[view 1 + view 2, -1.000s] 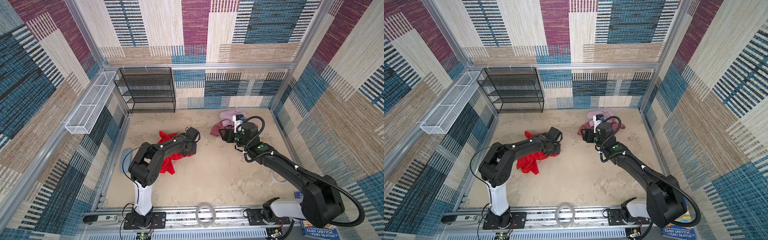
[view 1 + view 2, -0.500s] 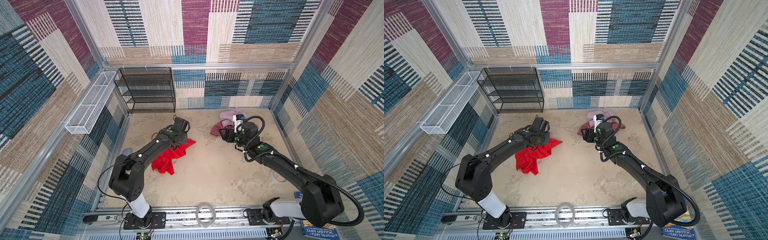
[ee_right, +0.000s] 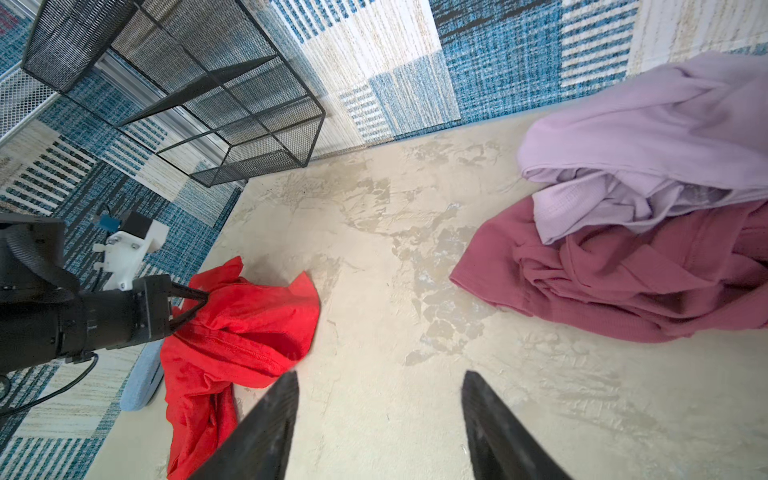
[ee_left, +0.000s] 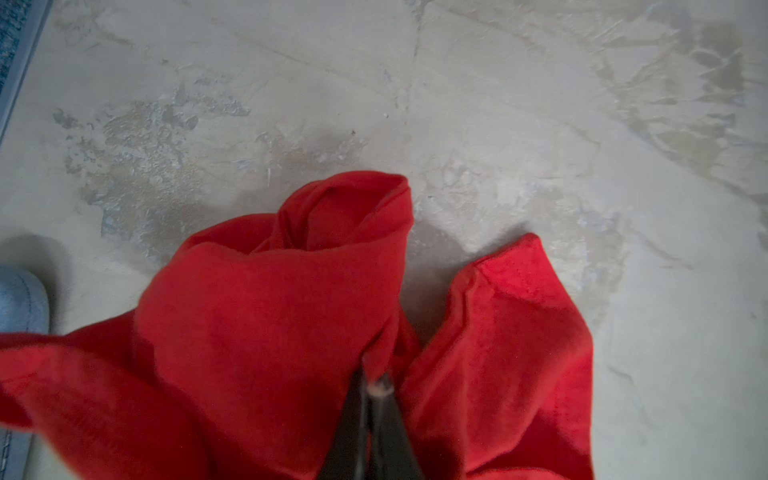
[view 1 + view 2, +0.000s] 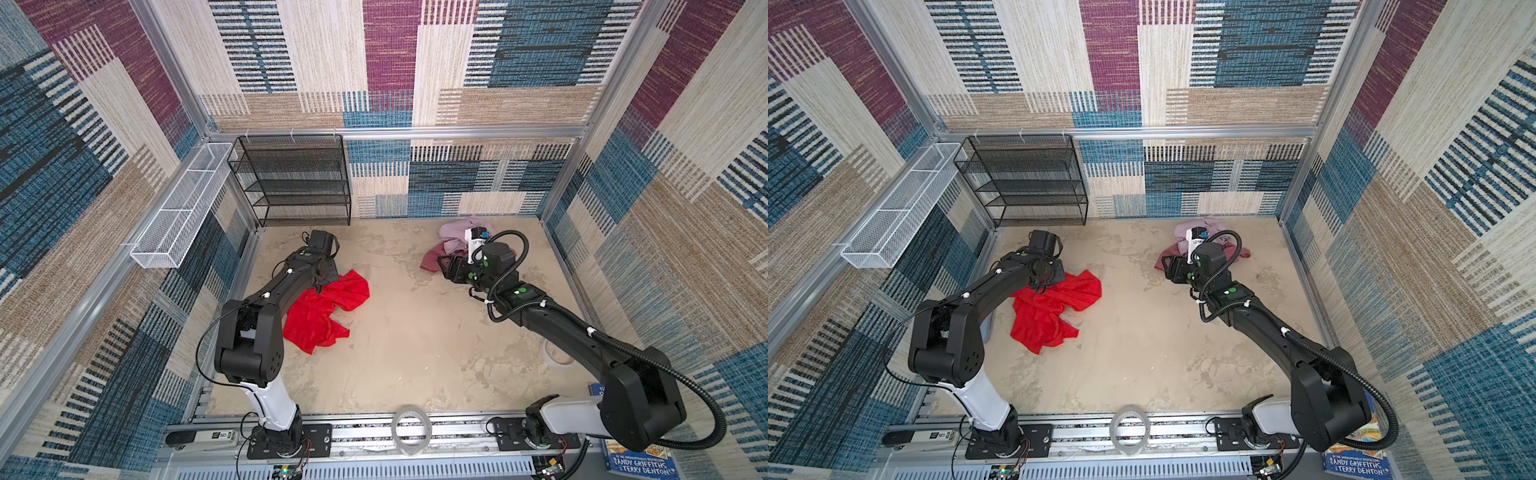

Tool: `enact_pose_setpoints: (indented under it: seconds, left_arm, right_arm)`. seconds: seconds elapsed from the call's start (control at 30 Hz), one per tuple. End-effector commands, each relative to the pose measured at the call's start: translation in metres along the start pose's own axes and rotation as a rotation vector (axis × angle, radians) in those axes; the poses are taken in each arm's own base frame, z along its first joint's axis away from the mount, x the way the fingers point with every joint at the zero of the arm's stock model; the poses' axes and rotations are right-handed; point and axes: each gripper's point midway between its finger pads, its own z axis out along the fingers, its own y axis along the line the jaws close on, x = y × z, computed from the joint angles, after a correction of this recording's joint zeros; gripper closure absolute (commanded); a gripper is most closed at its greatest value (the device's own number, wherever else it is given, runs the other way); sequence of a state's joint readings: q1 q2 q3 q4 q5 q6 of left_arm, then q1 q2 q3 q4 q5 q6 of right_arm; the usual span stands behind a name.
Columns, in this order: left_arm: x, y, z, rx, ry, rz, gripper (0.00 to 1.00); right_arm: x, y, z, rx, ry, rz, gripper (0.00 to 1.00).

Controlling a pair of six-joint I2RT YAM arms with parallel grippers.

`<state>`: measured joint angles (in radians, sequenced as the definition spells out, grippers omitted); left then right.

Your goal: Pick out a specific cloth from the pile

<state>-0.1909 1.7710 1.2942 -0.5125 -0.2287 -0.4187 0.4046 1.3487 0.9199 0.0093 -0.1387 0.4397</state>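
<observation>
The cloth (image 5: 324, 311) is bright red and lies crumpled on the floor at the left, apart from the pile, in both top views (image 5: 1054, 307). My left gripper (image 5: 322, 282) is shut on a fold at its far edge; the left wrist view shows the closed tips (image 4: 376, 380) pinching red fabric (image 4: 257, 311). The pile (image 5: 453, 237), at the back right, shows a pale lilac cloth (image 3: 644, 137) on a dusty rose-pink cloth (image 3: 623, 282). My right gripper (image 3: 380, 374) is open and empty above bare floor, just in front of the pile (image 5: 1183, 232).
A black mesh shelf (image 5: 299, 178) stands against the back wall. A white wire basket (image 5: 178, 208) hangs on the left wall. A pale blue object (image 3: 141, 378) lies by the left wall beside the cloth. A tape roll (image 5: 409, 424) sits on the front rail.
My left gripper has moved left and back with the red cloth in it, and the cloth now trails out to its right. The right arm has not moved.
</observation>
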Motion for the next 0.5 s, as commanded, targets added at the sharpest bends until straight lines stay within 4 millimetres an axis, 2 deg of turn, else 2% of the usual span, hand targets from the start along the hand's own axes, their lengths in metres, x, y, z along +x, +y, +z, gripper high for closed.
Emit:
enact_pose_setpoints:
  seconds: [0.0,0.2,0.27,0.47]
  left_arm:
    - [-0.003,-0.009,0.002,0.046,0.001,0.008,1.00]
    - [-0.011,-0.021,-0.017,0.135,-0.056,0.019,1.00]
    - [-0.013,-0.020,-0.026,0.144,-0.068,0.024,0.85]
    - [-0.017,-0.019,-0.058,0.180,-0.103,0.026,0.71]
  right_arm:
    - [-0.007,0.005,0.001,-0.017,-0.016,-0.006,0.35]
    - [-0.008,0.006,0.002,-0.019,-0.016,-0.006,0.35]
    - [-0.008,0.007,0.003,-0.024,-0.014,-0.002,0.35]
    - [-0.012,0.006,0.001,-0.009,-0.024,-0.012,0.35]
